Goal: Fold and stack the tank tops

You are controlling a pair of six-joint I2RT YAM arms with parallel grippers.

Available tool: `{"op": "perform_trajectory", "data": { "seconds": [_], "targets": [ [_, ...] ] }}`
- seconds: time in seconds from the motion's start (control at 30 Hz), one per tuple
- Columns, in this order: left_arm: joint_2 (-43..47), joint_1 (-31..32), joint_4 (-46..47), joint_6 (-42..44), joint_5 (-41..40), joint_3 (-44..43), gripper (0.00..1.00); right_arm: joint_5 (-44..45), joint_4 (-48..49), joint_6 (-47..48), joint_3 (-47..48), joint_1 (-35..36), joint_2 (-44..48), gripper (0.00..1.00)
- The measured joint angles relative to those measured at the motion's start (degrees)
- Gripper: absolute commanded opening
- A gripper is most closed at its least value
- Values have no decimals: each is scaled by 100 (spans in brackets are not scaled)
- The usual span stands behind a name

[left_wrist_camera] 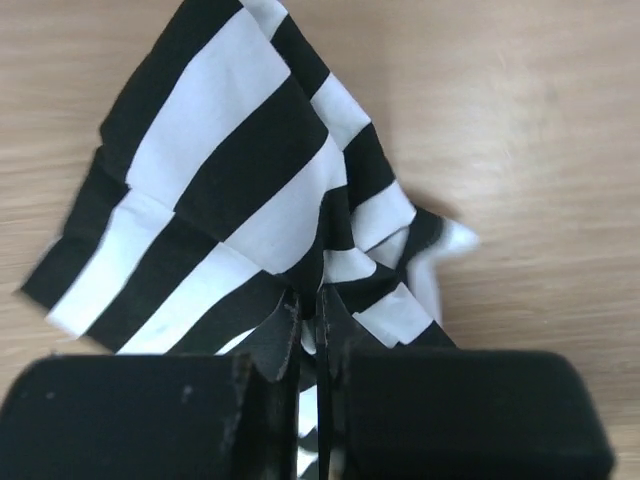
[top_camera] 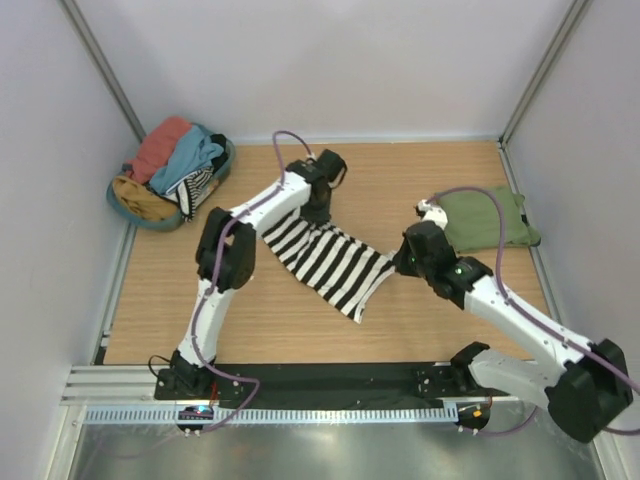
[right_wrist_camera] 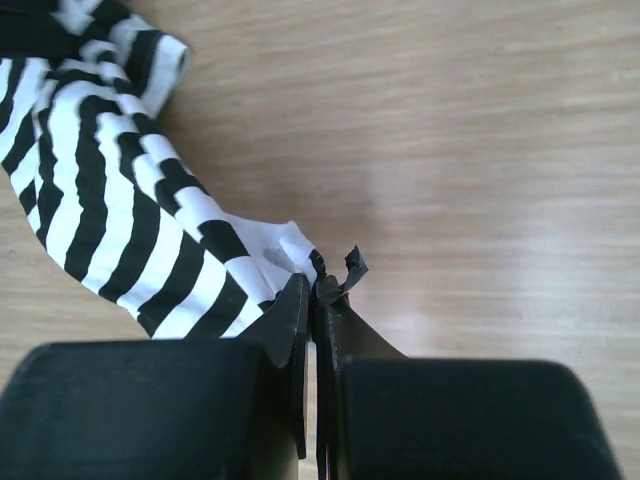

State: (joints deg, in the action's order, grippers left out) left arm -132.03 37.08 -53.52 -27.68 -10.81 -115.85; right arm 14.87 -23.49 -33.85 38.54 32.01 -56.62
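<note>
A black-and-white striped tank top [top_camera: 330,258] lies stretched across the middle of the table, running from upper left to lower right. My left gripper [top_camera: 315,213] is shut on its far upper edge; in the left wrist view the striped cloth [left_wrist_camera: 230,190] bunches between the closed fingers [left_wrist_camera: 312,310]. My right gripper [top_camera: 398,262] is shut on the right end, where a fold of striped cloth [right_wrist_camera: 130,220] is pinched at the fingertips [right_wrist_camera: 318,290]. The olive green tank top [top_camera: 488,220] lies folded at the right edge of the table, behind the right arm.
A blue basket [top_camera: 140,212] at the far left corner holds a salmon-red garment [top_camera: 160,145], a light blue garment [top_camera: 192,155] and a striped piece. Metal frame posts and white walls close in the table on three sides.
</note>
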Motion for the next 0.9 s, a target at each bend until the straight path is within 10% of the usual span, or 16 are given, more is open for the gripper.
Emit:
{"op": "perform_trajectory", "data": {
  "seconds": [0.33,0.4,0.47,0.57,0.9],
  "targets": [
    [2962,-494,651,-533,-1587,407,2,-422,109,367,3139,-378,-2103,1],
    [4157,-426,1460,-791,-1821,1585,28,-444,219,420,3294,-378,-1873,1],
    [5423,-350,2026,-1099,-1945,3060,77,-437,229,470,3254,-374,-1565,1],
    [6824,-297,2745,-1746,-2061,5108,94,-402,291,505,2822,-387,-1156,1],
    [7090,-282,2297,-2037,-2096,6293,95,-352,-190,457,824,-417,-470,1]
  ]
}}
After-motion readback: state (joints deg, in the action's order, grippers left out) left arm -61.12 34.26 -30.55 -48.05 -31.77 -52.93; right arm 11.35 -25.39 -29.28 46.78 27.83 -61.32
